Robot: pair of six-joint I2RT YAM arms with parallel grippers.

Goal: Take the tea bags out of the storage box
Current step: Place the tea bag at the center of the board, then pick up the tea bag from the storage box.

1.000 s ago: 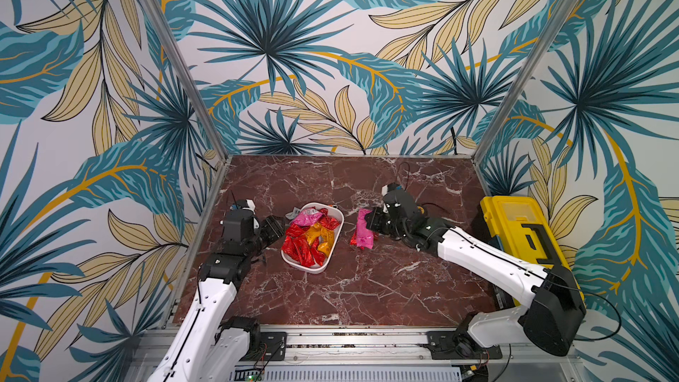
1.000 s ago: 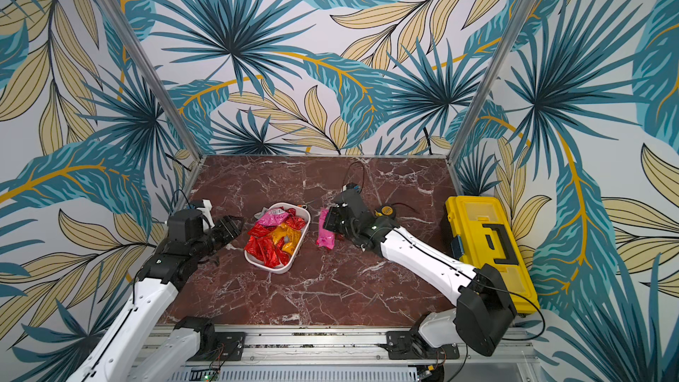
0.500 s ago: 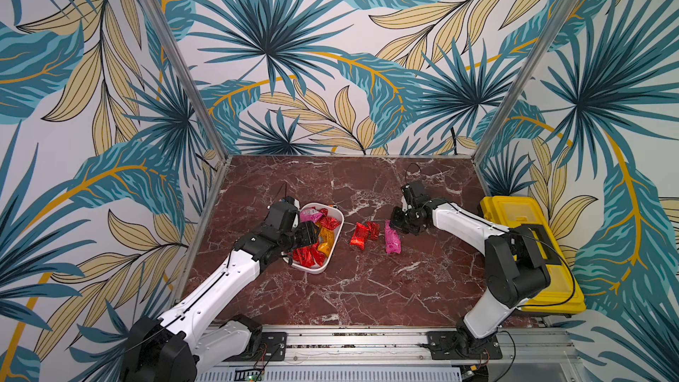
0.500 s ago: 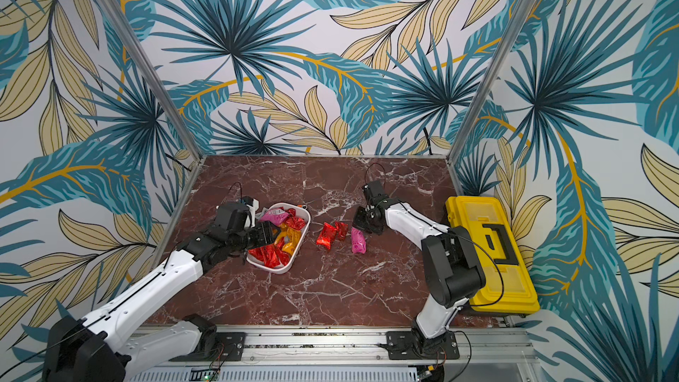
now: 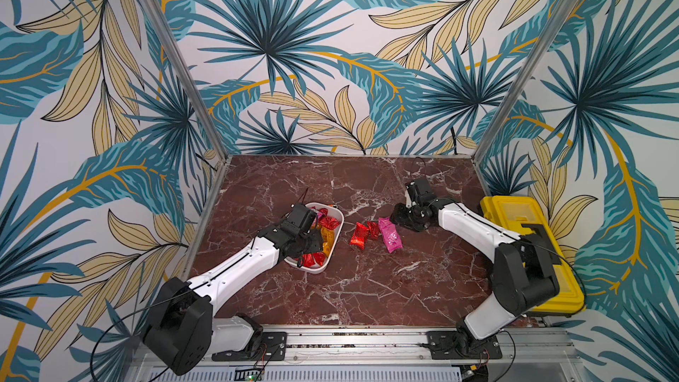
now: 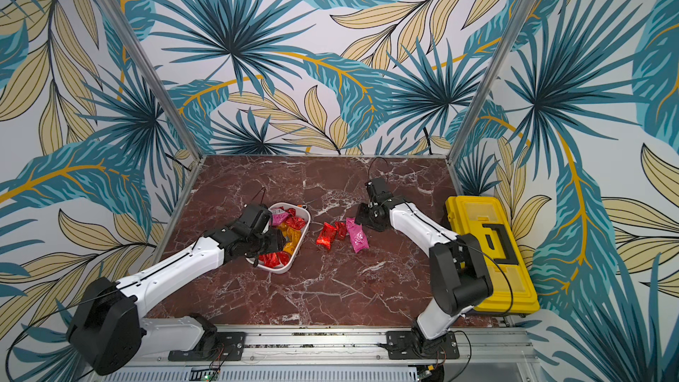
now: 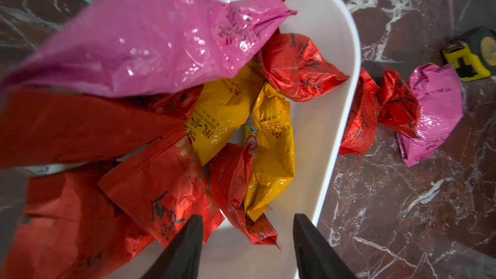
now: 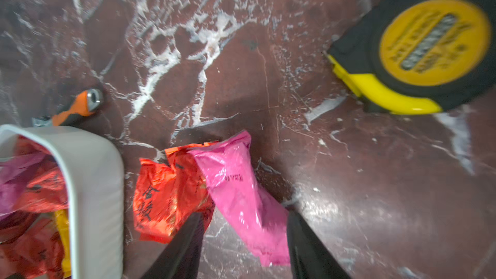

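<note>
The white storage box [image 5: 340, 223] [image 7: 331, 97] holds several tea bags: a big pink one [image 7: 147, 44], yellow ones [image 7: 271, 146] and red ones [image 7: 298, 68]. My left gripper [image 7: 248, 221] [image 5: 312, 244] hangs open inside the box, and the tail of a red tea bag [image 7: 259, 233] lies between its fingers. Right of the box, two red tea bags [image 5: 359, 235] [image 8: 166, 194] and a pink tea bag [image 5: 389, 235] [image 8: 236, 191] lie on the table. My right gripper [image 8: 245, 217] [image 5: 398, 216] is open, its fingers above the pink one, clear of it.
A yellow and black tape measure [image 8: 429, 44] [image 7: 475, 55] lies on the marble just beyond the loose sachets. An orange-handled tool [image 8: 75, 108] lies behind the box. A big yellow toolbox [image 5: 529, 251] stands at the right edge. Patterned walls enclose the table.
My right gripper carried the pink tea bag rightwards, set it beside the red ones and opened. My left arm reached from the left edge into the box.
</note>
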